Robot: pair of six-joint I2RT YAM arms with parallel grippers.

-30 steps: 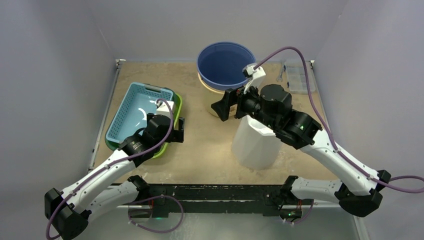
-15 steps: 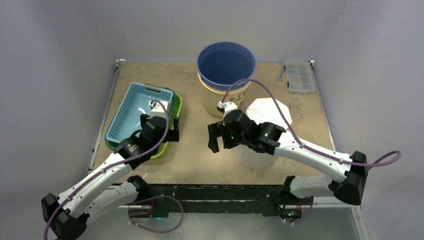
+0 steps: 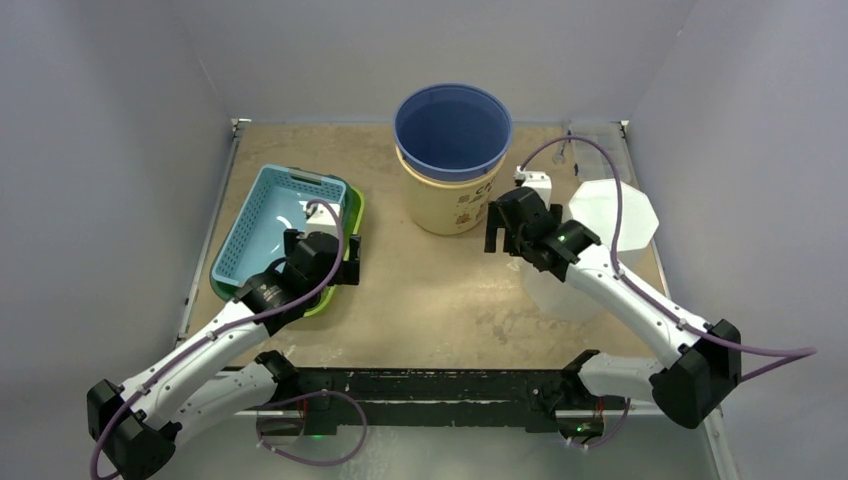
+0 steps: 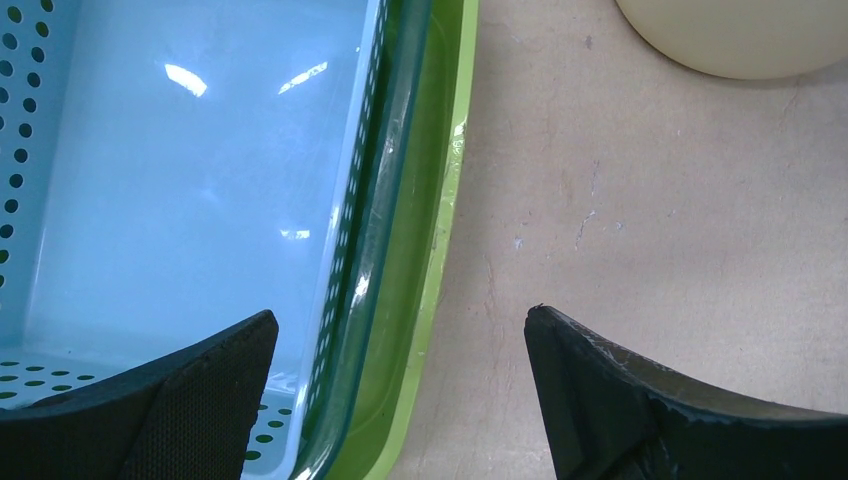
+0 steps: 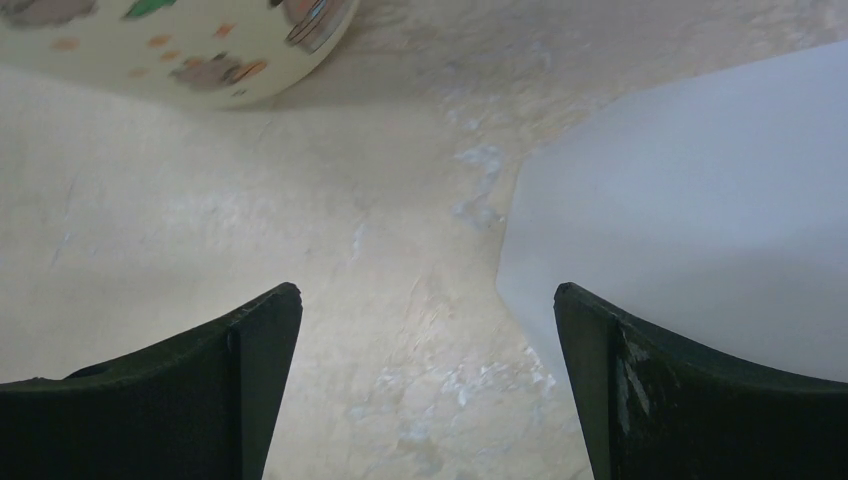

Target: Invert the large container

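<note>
The large container (image 3: 612,215) is white and faceted, standing on the table's right side with an octagonal face turned up. In the right wrist view its white side (image 5: 700,200) fills the right half. My right gripper (image 3: 505,232) hangs just left of it, open (image 5: 428,300), with only bare table between the fingers and its right fingertip close to the container's wall. My left gripper (image 3: 322,262) is open too (image 4: 400,320), straddling the right rim of the stacked baskets.
A blue bucket (image 3: 452,125) sits nested in a printed cream bucket (image 3: 445,205) at the back centre, its base showing in the wrist views (image 5: 180,40) (image 4: 730,40). A light blue perforated basket (image 3: 275,215) (image 4: 180,180) sits inside a green one (image 3: 355,212) (image 4: 420,250). A clear organiser box (image 3: 598,150) lies back right.
The white container has shifted from front centre to the right side. My right arm swung down off its top, left, then back beside it. The left arm barely moved.
</note>
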